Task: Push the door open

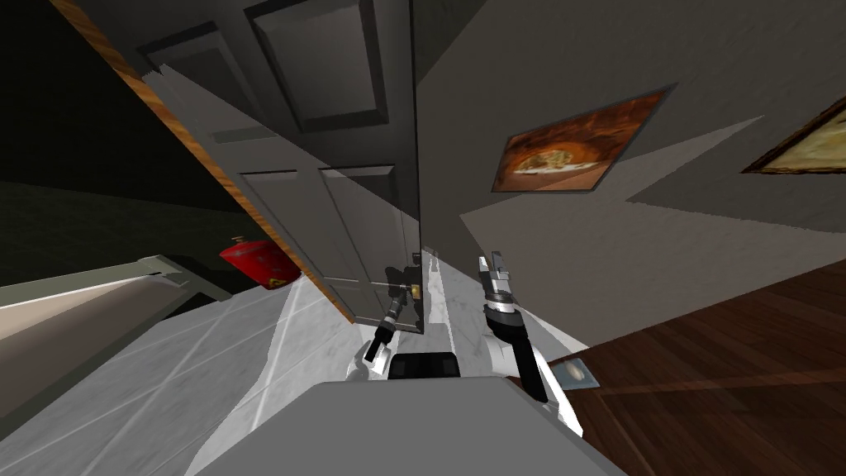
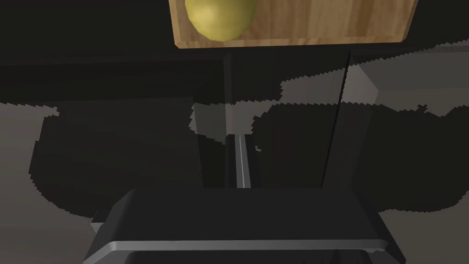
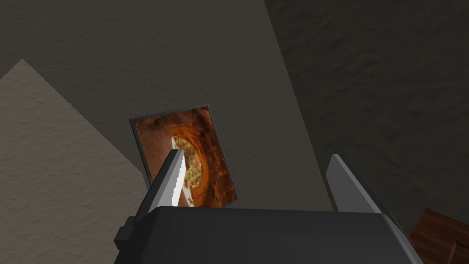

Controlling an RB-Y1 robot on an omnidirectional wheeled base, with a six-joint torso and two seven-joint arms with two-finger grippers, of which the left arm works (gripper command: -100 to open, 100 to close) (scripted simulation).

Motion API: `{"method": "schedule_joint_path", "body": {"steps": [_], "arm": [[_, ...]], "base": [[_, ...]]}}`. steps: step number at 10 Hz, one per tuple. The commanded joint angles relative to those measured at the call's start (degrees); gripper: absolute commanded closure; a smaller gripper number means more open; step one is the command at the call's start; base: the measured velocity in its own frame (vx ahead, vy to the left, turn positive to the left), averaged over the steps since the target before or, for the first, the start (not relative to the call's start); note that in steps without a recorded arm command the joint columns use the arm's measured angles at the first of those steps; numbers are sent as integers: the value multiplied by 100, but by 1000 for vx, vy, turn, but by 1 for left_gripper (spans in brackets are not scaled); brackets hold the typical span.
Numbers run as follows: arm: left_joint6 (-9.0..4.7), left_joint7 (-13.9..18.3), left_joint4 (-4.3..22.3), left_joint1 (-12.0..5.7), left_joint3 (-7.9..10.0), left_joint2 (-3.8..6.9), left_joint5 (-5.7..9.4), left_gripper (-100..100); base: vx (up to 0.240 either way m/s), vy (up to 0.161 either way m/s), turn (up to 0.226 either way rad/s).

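One grey panelled door (image 1: 330, 223) is seen straight ahead, standing ajar above a pale tiled floor (image 1: 206, 372). Its top is cut off by the picture's edge. A pure black area (image 1: 66, 124) lies beyond its wood-coloured side strip (image 1: 165, 124).

The left end effector (image 1: 399, 291) is held against the lower part of the door, just beside a small brass piece (image 1: 417, 291) that is too small to be identified. In the left wrist view almost everything is in deep shadow. Two dark blades can be made out closed together, with nothing between them. Past them a wooden board (image 2: 320, 23) and a yellow-green rounded thing (image 2: 220, 18) are both cut off.

The right end effector (image 1: 493, 266) is raised near the wall, away from the door. Its two fingers (image 3: 171, 178) are spread and empty.

One red object (image 1: 252, 258) is half hidden behind the door. Two framed pictures are counted on the wall: one orange (image 1: 578, 145), and one (image 1: 805, 145) cut off at the edge.
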Motion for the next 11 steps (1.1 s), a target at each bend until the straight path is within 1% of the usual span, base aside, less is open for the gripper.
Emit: {"method": "schedule_joint_path", "body": {"steps": [1, 2, 3, 5, 6, 7, 8, 9, 10, 11], "arm": [[-11, -194, 69, -47, -50, -17, 216, -100], [-11, -266, 89, -65, -70, -30, 300, -100], [-9, -419, 131, -102, -112, -73, 479, -100], [-8, -576, 175, -141, -155, -135, 662, -100], [-7, -730, 218, -178, -197, -214, 843, -100], [-6, -803, 238, -196, -217, -260, 929, -100], [-5, -939, 276, -230, -254, -358, 1088, -100], [-5, -1000, 293, -245, -271, -408, 1159, -100], [-4, -1101, 321, -269, -299, -505, 1277, -100], [-4, -1172, 341, -287, -318, -584, 1361, -100]], "base": [[-110, 68, 2], [-134, 75, 4], [-135, 58, 3], [-109, 35, 5], [-122, 34, 5], [-125, 15, 6], [-150, -39, 3], [-133, -45, 9], [-112, -60, 4], [-148, -116, 3]]}}
